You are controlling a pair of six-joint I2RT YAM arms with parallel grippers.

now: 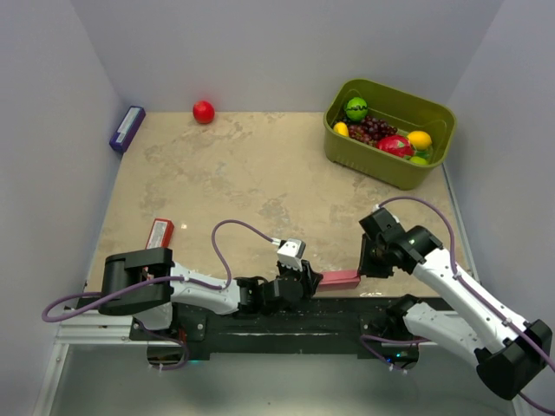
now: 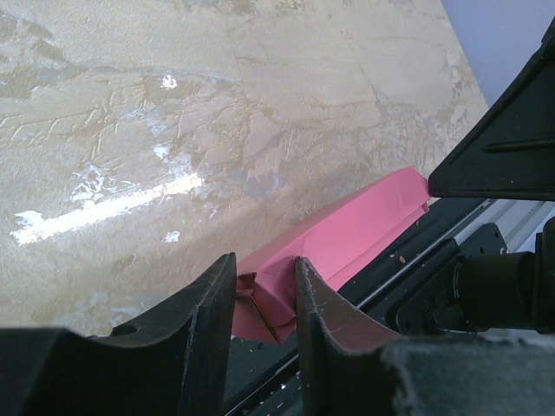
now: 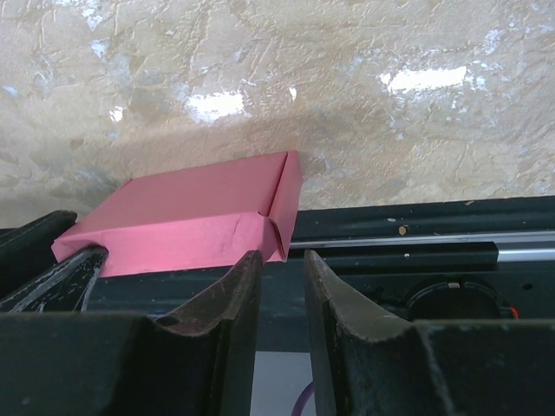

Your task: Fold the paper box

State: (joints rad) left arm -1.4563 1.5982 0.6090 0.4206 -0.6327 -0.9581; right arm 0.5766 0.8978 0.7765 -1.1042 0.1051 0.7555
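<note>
The pink paper box (image 1: 340, 278) lies partly folded at the table's near edge, between my two grippers, with its side walls raised. My left gripper (image 1: 305, 282) holds the box's left end. In the left wrist view both fingers press on the folded pink end (image 2: 347, 230), so this gripper (image 2: 264, 264) is shut on it. My right gripper (image 1: 368, 264) hovers at the box's right end. In the right wrist view the box (image 3: 191, 217) lies just beyond the fingertips, and this gripper (image 3: 282, 257) stands narrowly open with nothing between its fingers.
A green basket (image 1: 381, 169) of fruit stands at the back right. A red ball (image 1: 203, 111) and a purple box (image 1: 127, 128) sit at the back left. A red packet with a white label (image 1: 159, 232) lies at the left. The black mounting rail (image 1: 286, 325) runs under the box's near side.
</note>
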